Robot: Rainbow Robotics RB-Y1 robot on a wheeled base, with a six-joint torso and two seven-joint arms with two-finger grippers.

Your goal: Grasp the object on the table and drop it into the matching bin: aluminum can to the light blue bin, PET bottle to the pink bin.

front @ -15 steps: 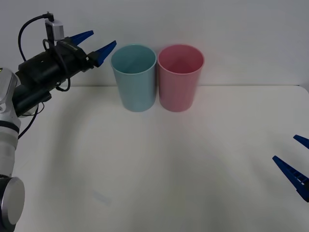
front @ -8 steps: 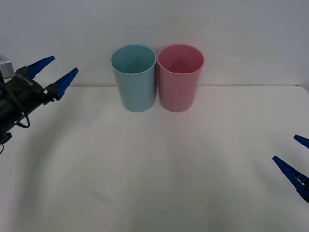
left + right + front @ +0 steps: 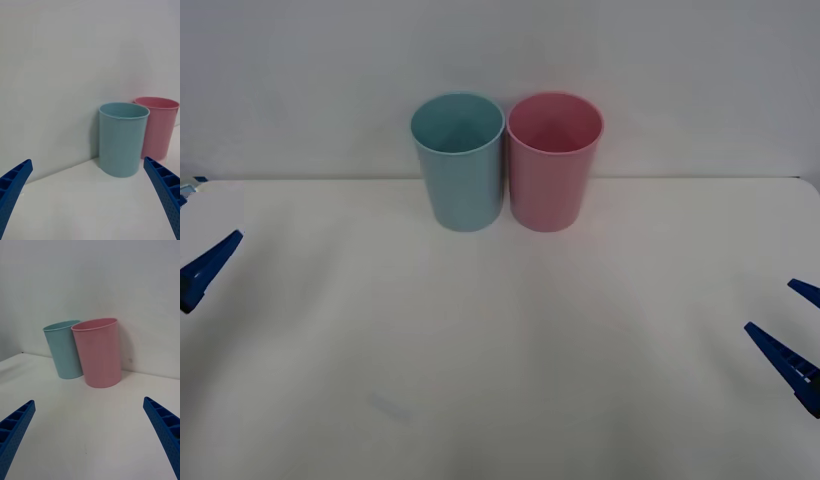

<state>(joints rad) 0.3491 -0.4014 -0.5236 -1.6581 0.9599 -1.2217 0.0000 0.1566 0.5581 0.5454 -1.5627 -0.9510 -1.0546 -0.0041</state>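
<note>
Left gripper withdrawn from the bins

Left gripper, ribbed blue fingers spread wide and empty, has dropped back to the smooth white surface's left edge; right gripper likewise wide; beyond, glossy tapered light blue bin touches pink bin.

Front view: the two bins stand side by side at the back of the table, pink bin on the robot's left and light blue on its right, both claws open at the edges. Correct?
Not quite: the bins are swapped. In the front view the light blue bin stands on the robot's left and the pink bin on its right. The rest holds: they stand side by side at the back of the table, with the left claw and right claw open at the edges.
</note>
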